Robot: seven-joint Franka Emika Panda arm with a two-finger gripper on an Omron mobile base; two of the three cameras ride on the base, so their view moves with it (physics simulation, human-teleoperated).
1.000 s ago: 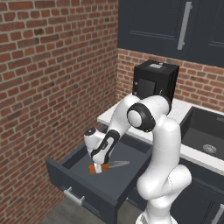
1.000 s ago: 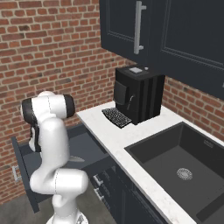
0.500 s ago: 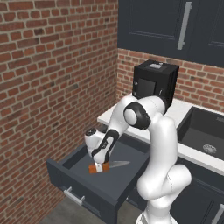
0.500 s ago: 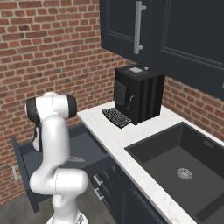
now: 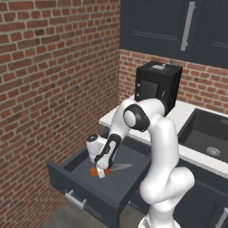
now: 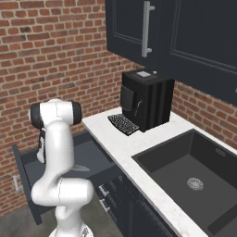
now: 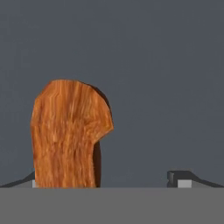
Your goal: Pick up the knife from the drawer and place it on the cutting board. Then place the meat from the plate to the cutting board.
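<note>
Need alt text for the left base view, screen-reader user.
A white robot arm reaches down into an open dark blue-grey drawer, its pincer at the orange handle of a knife lying on the drawer floor, silver blade pointing right. Behind are a brick wall, a white counter with a black coffee machine, and a dark sink.

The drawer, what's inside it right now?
In the drawer lies the knife, orange handle under the pincer, blade pointing right. The arm covers the back part.

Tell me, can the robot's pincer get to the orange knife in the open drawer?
Probably yes. The drawer is pulled open, nothing covers the knife, and the pincer is already down at its orange handle.
</note>
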